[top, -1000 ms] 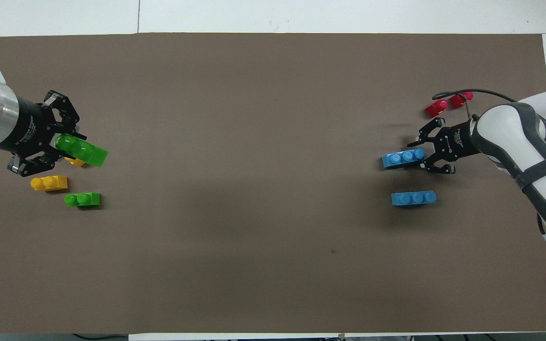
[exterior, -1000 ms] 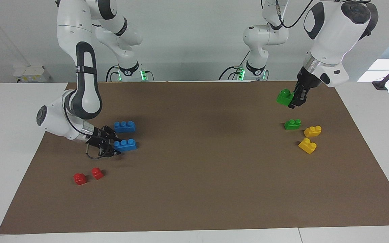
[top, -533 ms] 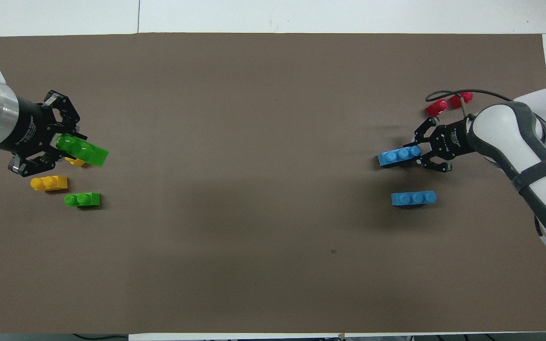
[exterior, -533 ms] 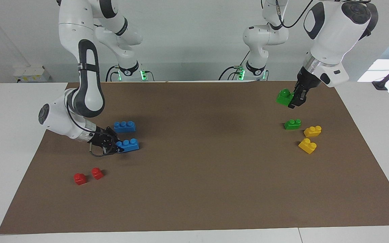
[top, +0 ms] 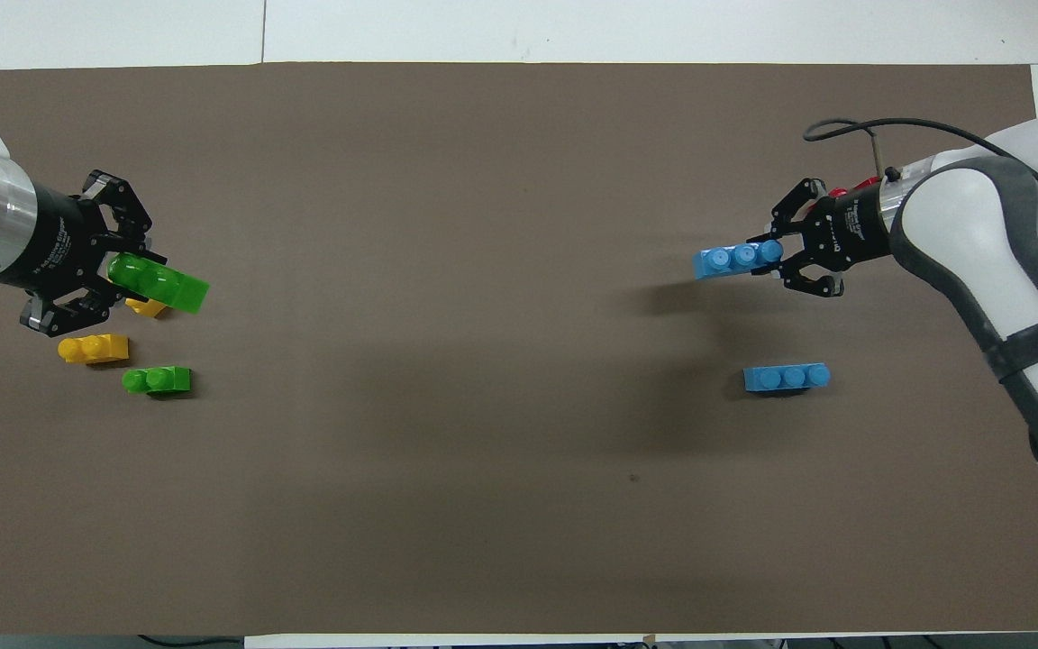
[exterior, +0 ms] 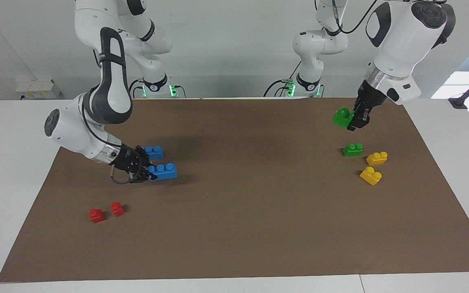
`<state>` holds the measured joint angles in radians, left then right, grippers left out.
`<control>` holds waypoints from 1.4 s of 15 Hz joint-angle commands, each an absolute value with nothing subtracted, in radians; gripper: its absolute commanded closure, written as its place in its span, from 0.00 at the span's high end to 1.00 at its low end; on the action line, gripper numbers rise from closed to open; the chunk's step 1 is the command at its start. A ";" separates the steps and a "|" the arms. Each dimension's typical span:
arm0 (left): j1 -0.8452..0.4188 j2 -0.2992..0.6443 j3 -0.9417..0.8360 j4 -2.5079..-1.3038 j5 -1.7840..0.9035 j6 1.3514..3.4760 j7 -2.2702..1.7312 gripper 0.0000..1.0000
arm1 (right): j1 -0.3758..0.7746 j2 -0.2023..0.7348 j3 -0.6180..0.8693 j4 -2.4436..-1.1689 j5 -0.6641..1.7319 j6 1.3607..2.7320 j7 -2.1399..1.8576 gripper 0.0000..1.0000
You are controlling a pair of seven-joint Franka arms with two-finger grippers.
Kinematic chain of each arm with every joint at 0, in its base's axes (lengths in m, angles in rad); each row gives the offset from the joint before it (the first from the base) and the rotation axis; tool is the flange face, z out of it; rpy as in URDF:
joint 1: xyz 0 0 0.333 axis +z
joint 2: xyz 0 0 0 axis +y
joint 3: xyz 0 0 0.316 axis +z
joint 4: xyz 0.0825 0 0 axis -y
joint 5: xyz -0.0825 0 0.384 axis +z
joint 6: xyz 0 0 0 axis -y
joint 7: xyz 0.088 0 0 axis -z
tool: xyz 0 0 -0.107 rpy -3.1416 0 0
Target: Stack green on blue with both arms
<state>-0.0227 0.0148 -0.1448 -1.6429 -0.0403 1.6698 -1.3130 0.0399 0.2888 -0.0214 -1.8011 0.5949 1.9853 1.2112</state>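
My left gripper (exterior: pixel 353 119) is shut on a green brick (exterior: pixel 342 117) and holds it in the air over the mat at the left arm's end; it also shows in the overhead view (top: pixel 126 270) with that brick (top: pixel 161 285). A second green brick (exterior: pixel 352 149) lies on the mat below. My right gripper (exterior: pixel 146 171) is shut on one end of a long blue brick (exterior: pixel 163 171) and holds it level a little above the mat; in the overhead view the gripper (top: pixel 777 257) and brick (top: pixel 735 260) show too. The second blue brick (exterior: pixel 154 151) lies on the mat.
Two yellow bricks (exterior: pixel 377 158) (exterior: pixel 371 176) lie beside the resting green brick. Two small red bricks (exterior: pixel 96 215) (exterior: pixel 117 208) lie farther from the robots at the right arm's end. The brown mat (exterior: pixel 259 211) covers the table.
My right gripper has lifted the blue brick off the mat and carried it toward the table's middle. My left gripper with the green brick has barely moved.
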 commanded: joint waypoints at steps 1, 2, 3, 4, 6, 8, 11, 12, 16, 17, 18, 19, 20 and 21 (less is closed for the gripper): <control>-0.032 -0.005 -0.138 -1.672 -0.058 1.719 -1.416 0.00 | 0.130 0.250 -0.023 -1.809 0.618 1.997 1.334 0.00; -0.034 -0.009 -0.138 -1.677 -0.058 1.721 -1.417 0.00 | 0.167 0.247 -0.023 -1.812 0.620 1.996 1.366 0.00; -0.034 -0.009 -0.138 -1.677 -0.058 1.723 -1.420 0.00 | 0.210 0.244 -0.023 -1.813 0.623 2.000 1.394 0.00; -0.040 -0.009 -0.138 -1.677 -0.058 1.723 -1.422 0.00 | 0.244 0.244 -0.023 -1.813 0.623 2.025 1.435 0.00; -0.051 -0.015 -0.138 -1.693 -0.058 1.738 -1.448 0.00 | 0.300 0.245 -0.020 -1.825 0.624 2.119 1.559 0.00; -0.078 -0.021 -0.138 -1.724 -0.058 1.781 -1.502 0.00 | 0.362 0.245 -0.018 -1.864 0.626 2.237 1.633 0.00; -0.127 -0.026 -0.137 -1.764 -0.052 1.821 -1.580 0.00 | 0.431 0.264 -0.018 -1.916 0.666 2.356 1.654 0.00; -0.147 -0.018 -0.137 -1.769 -0.046 1.831 -1.618 0.00 | 0.446 0.278 -0.018 -1.919 0.667 2.384 1.655 0.00; -0.267 0.037 -0.138 -1.784 0.021 1.893 -1.817 0.00 | 0.474 0.339 -0.017 -1.919 0.681 2.436 1.623 0.00; -0.284 0.055 -0.138 -1.787 0.029 1.916 -1.872 0.00 | 0.483 0.351 -0.017 -1.927 0.702 2.451 1.585 0.00; -0.310 0.066 -0.137 -1.789 0.029 1.934 -1.914 0.00 | 0.485 0.353 -0.017 -1.937 0.731 2.453 1.524 0.00; -0.337 0.081 -0.138 -1.789 0.035 1.946 -1.945 0.00 | 0.485 0.351 -0.017 -1.947 0.776 2.451 1.467 0.00; -0.354 0.093 -0.137 -1.789 0.041 1.959 -1.971 0.00 | 0.485 0.350 -0.017 -1.954 0.817 2.450 1.425 0.00; -0.380 0.118 -0.137 -1.787 0.051 1.970 -2.009 0.00 | 0.488 0.348 -0.017 -1.962 0.843 2.453 1.399 0.00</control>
